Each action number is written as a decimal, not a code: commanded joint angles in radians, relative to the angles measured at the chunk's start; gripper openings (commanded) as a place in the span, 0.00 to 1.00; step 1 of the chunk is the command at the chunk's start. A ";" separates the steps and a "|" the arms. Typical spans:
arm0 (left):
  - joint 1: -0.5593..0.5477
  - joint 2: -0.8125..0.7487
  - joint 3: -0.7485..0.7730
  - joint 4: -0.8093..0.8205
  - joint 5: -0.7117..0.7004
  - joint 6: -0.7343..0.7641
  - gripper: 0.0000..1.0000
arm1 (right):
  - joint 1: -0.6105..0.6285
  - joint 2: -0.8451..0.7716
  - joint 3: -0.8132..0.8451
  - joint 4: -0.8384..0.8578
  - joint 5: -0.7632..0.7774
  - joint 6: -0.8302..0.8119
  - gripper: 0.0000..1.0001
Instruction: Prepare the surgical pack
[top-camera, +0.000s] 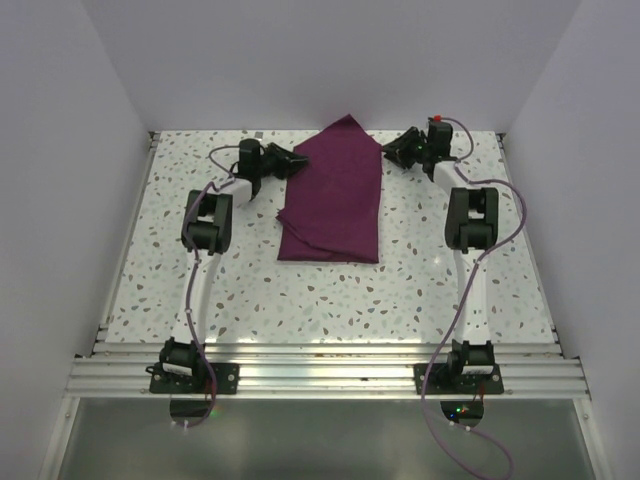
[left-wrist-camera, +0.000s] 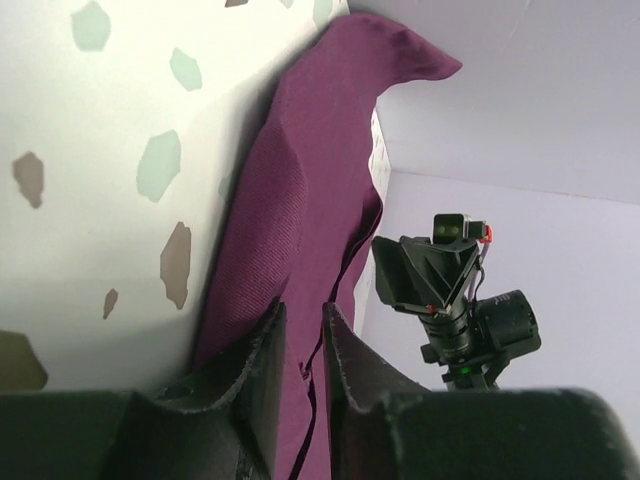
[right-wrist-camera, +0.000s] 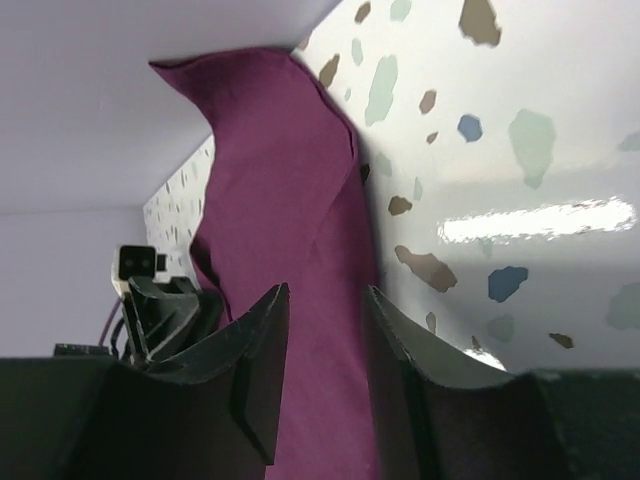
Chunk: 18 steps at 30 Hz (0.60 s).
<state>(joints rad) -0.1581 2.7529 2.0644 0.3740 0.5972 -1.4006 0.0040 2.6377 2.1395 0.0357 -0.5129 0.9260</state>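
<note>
The surgical pack (top-camera: 335, 200) is a plum-purple cloth bundle lying folded in the far middle of the table, with one corner pointing at the back wall. No tray, instruments, pads or strips show. My left gripper (top-camera: 297, 158) is at the pack's left edge. In the left wrist view the gripper (left-wrist-camera: 303, 335) has its jaws a narrow gap apart, with the cloth (left-wrist-camera: 300, 190) and its hem showing between them. My right gripper (top-camera: 392, 150) is at the pack's right edge. In the right wrist view the gripper (right-wrist-camera: 328, 340) is open, with cloth (right-wrist-camera: 280, 170) between the jaws.
The speckled terrazzo table (top-camera: 200, 290) is boxed in by pale walls on the left, back and right. An aluminium rail (top-camera: 320, 375) runs along the near edge with both arm bases on it. Each wrist view shows the other gripper across the pack.
</note>
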 joint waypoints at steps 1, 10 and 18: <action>0.011 -0.018 -0.004 0.040 -0.020 0.044 0.27 | 0.030 -0.067 -0.021 -0.025 -0.033 -0.050 0.40; 0.026 -0.205 -0.067 -0.162 -0.195 0.440 0.45 | 0.030 0.001 0.040 -0.123 0.050 -0.139 0.52; 0.037 -0.138 0.002 -0.167 -0.264 0.473 0.48 | 0.030 0.103 0.131 -0.137 0.039 -0.167 0.52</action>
<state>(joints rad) -0.1329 2.6030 2.0087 0.2367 0.3939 -0.9951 0.0380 2.6789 2.2185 -0.0521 -0.4919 0.8062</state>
